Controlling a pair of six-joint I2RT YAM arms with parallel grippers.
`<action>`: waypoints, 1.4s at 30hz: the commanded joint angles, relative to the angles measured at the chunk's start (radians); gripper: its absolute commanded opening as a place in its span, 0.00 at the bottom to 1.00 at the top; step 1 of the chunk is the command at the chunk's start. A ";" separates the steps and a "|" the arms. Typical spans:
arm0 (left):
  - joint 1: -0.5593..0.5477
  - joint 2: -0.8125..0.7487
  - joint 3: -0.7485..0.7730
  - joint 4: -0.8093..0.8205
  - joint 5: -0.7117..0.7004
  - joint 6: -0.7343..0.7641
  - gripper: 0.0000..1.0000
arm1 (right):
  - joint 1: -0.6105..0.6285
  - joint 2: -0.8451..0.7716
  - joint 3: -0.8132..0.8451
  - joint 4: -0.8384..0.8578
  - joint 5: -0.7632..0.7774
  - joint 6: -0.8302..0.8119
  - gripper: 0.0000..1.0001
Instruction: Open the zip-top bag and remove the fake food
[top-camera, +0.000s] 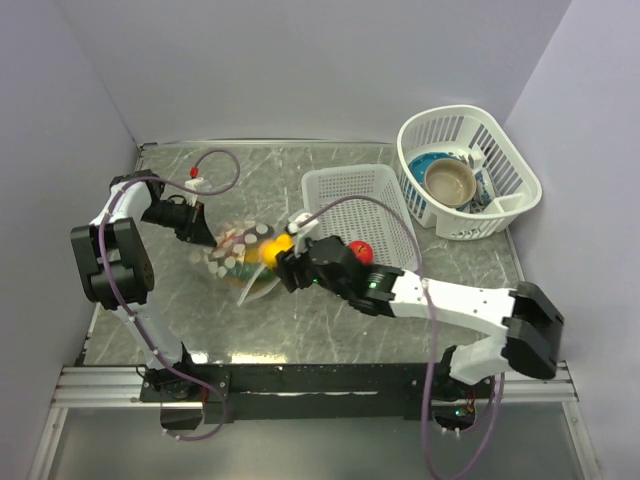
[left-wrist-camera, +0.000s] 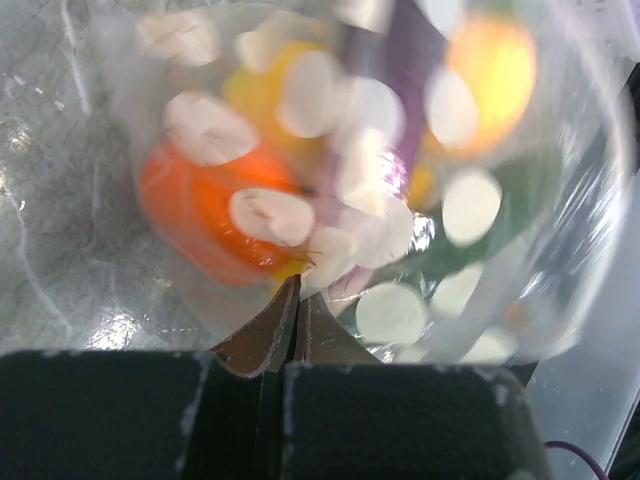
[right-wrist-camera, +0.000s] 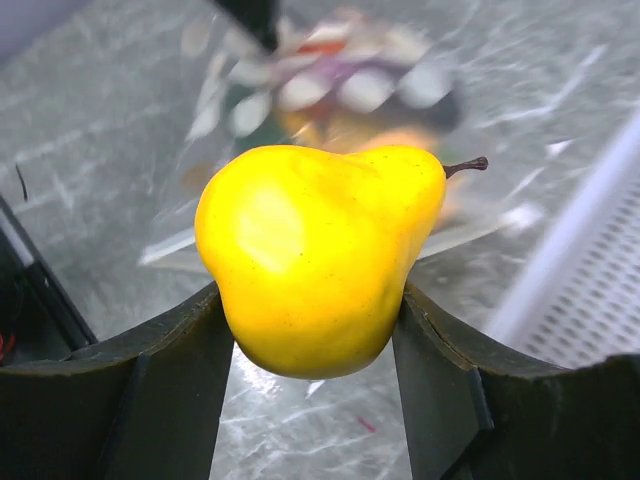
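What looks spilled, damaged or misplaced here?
Nothing stands out: the left gripper has its jaws shut on the zip-top bag, the right gripper on the yellow pear; a red fruit sits in the flat basket.

Bag (top-camera: 230, 258) L of pear (right-wrist-camera: 315, 255); basket (top-camera: 350, 200) behind-R.

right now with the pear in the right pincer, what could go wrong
The glossy yellow pear is held by the right pincer only at its rounded belly, so it might squirt out in transit. The left pincer pinches just a thin fold of the zip-top bag; if that slips, the toys inside could spill.
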 joint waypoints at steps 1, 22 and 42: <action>0.001 0.001 0.035 -0.003 -0.005 -0.003 0.01 | -0.076 -0.085 -0.081 -0.005 0.049 0.037 0.25; 0.003 0.003 0.012 -0.002 -0.024 0.009 0.01 | -0.071 0.056 0.075 -0.128 0.365 -0.008 1.00; -0.002 0.000 0.021 0.018 -0.045 -0.031 0.01 | 0.062 0.328 0.168 -0.057 -0.215 -0.067 0.52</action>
